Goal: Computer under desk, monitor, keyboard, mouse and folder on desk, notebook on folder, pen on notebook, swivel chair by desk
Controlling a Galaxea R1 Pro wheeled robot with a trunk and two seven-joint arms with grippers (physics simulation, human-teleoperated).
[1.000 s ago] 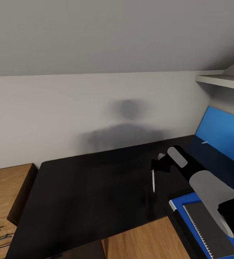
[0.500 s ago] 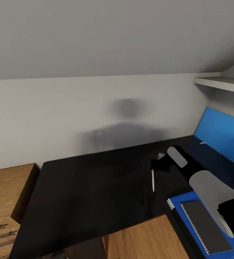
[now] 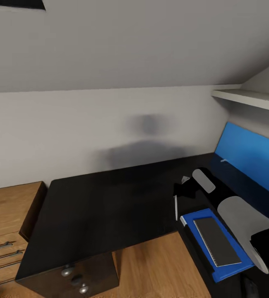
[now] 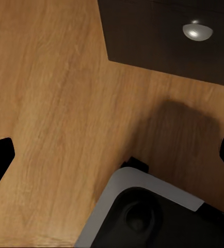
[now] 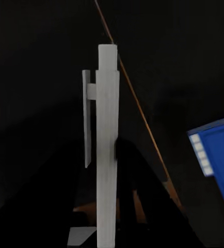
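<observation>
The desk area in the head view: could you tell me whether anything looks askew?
No: the folder lies about parallel to the desk edge, the notebook on it. The pen hangs upright in the right pincer, not yet on the notebook.

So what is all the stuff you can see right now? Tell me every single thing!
desk: one, glossy black, against the wall
folder: one, bright blue, on the desk's right part
notebook: one, grey, on the folder
pen: one, silver-grey, hanging from the right gripper above the desk
drawers: oak, left of the desk
shelf: one, white, upper right
floor: light wood
right gripper: black, shut on the pen
left gripper: black, open, above the floor
</observation>
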